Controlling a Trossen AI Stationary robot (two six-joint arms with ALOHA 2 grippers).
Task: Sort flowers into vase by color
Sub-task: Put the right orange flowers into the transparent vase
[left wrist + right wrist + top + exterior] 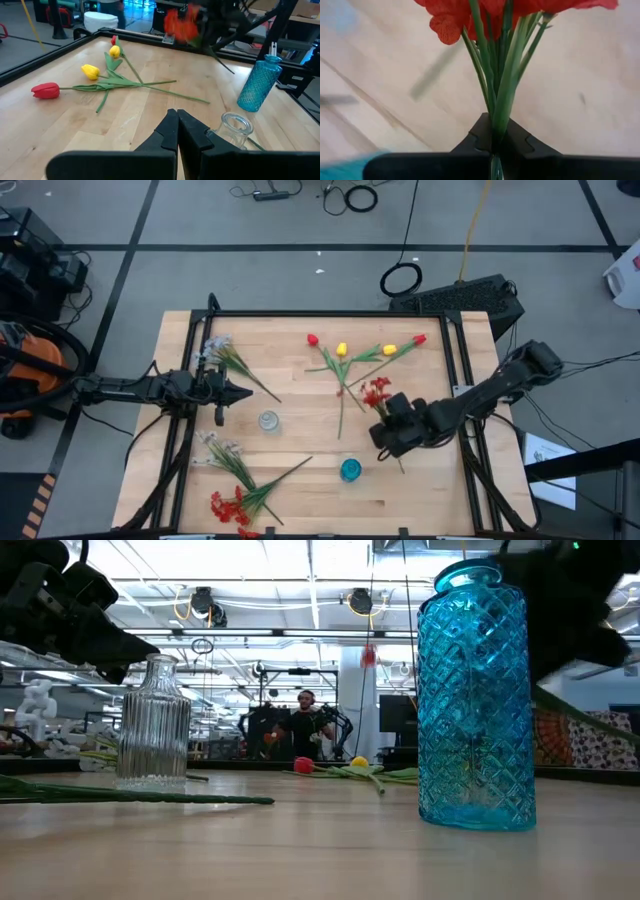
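Pinching the thin green stalks of a spray of small red blossoms [470, 15] between my fingers, my right gripper [496, 142] is clamped shut on that stem, the blooms fanning out just past the fingertips. In the high view the right gripper [385, 428] sits over the right half of the wooden table [300, 480], the red blossoms [376, 392] just beyond it. Close beside it, toward the table's front edge, stands the blue glass vase [350, 470], diamond-patterned and upright. Farther out, toward the back edge, lie the loose tulips: two red ones [312, 339] and two yellow ones [341, 350], their stalks crossing on the wood.

My left gripper [242, 393] waits across the table with its fingers pressed together and nothing between them. Just beside it stands the clear ribbed vase [268, 420]. A spray of tiny white blossoms [218, 346] lies behind that hand; another white spray [215, 445] and a second red spray [228, 506] lie toward the front corner.

I can read no writing or labels on either vase or on the table.
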